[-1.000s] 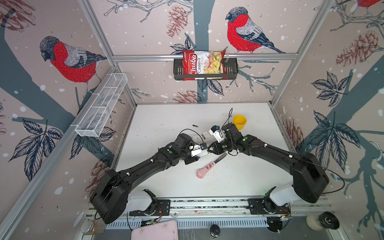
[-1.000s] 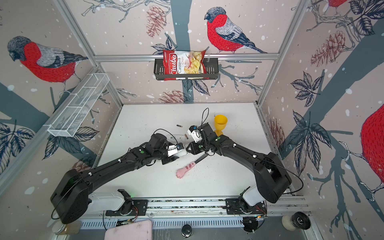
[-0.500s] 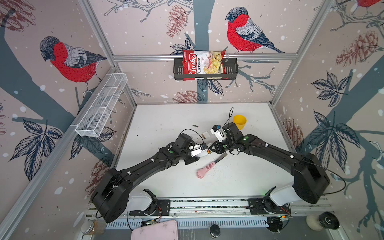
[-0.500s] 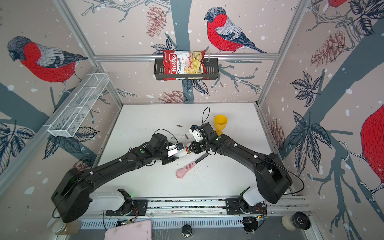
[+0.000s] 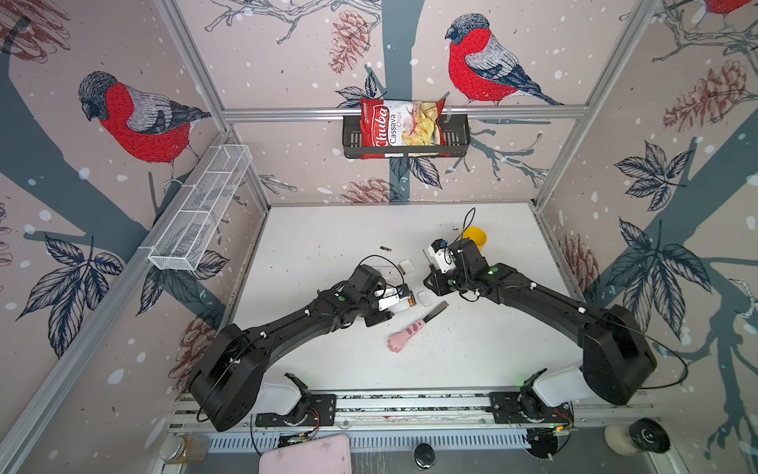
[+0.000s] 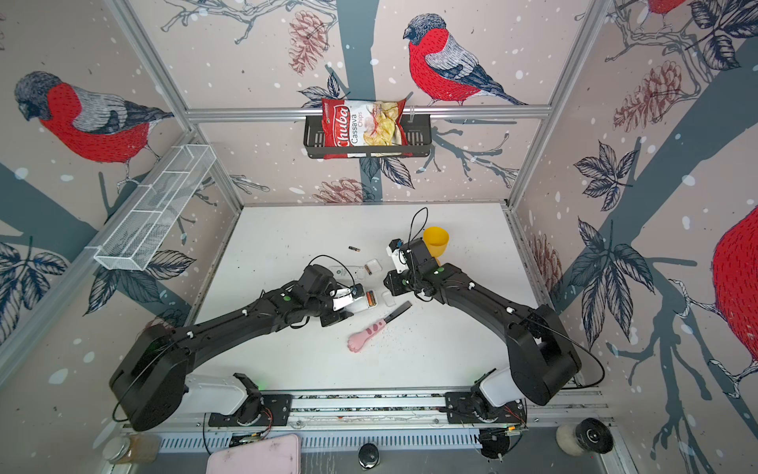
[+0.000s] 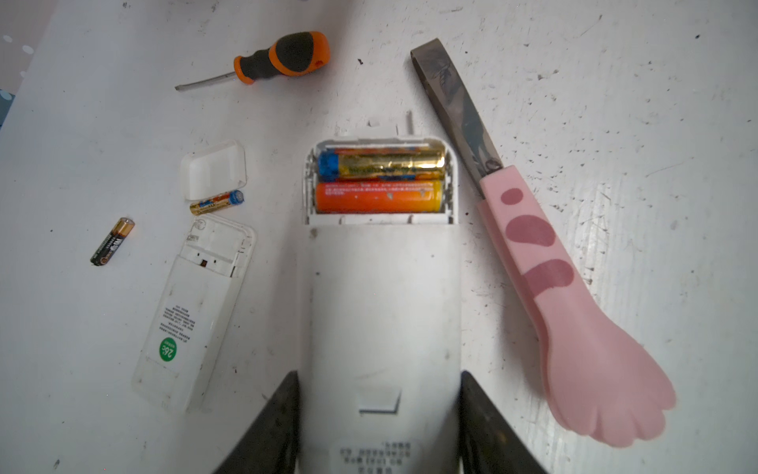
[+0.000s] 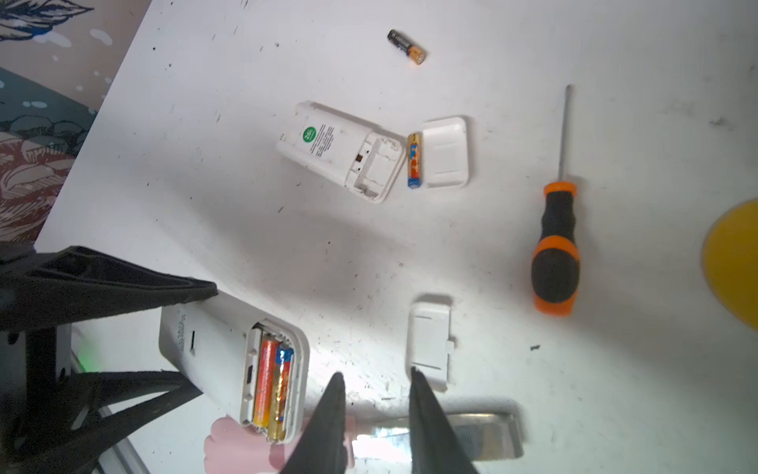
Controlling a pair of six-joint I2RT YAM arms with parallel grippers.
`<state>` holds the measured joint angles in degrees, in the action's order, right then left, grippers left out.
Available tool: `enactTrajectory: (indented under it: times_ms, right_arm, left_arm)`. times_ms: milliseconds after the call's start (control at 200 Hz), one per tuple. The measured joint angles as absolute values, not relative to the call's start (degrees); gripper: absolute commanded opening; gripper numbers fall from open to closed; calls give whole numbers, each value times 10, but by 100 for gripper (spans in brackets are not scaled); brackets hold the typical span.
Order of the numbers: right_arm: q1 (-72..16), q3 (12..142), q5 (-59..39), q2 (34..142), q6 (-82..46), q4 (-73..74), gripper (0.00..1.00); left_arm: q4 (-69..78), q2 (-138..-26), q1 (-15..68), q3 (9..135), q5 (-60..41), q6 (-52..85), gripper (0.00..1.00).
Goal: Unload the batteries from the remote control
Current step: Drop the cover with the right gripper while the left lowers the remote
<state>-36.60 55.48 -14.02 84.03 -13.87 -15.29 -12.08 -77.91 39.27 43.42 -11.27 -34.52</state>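
Nearest the robot, a knife with a pink paw-shaped handle point(image 7: 545, 279) lay on the white table point(image 5: 492, 349). Just beside it, the left gripper point(image 7: 377, 383) was closed on the two sides of a white plastic remote control point(image 7: 381, 295), back up, lid off. Two cells sat side by side in its open slot — a gold-and-blue battery point(image 7: 381, 165) and an orange battery point(image 7: 377, 198). Both had tiny print, too small to read.

The right gripper point(image 8: 375, 373) hung just past the open end of that remote. Its jaws were only a little way apart and had nothing between them. The fingertips were well above the level of a small white battery lid point(image 8: 428, 340) on the table.

Farther on lay a second white remote point(image 7: 192, 312) with a bare slot and a round green sticker point(image 7: 167, 349) that said "26c". A loose gold-and-blue cell point(image 7: 217, 202) lay just beside its end, with another white lid point(image 7: 213, 168) on the cell's other side. A black battery with a copper end point(image 7: 111, 242) lay alone, well apart. An orange-and-black screwdriver point(image 7: 283, 57) and a yellow cup point(image 5: 476, 238) came next. On the back wall, a black basket point(image 5: 455, 139) held a red and white bag point(image 5: 400, 127) — it said "Chuba Cassava Chips".
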Motion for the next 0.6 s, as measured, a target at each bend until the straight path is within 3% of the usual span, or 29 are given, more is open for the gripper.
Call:
enactTrajectory:
  times_ms: [600]
  right_arm:
    - [-332,491,-149,826,-154,-78,32]
  left_arm:
    - [-123,-861,382,447,-73,-346,34]
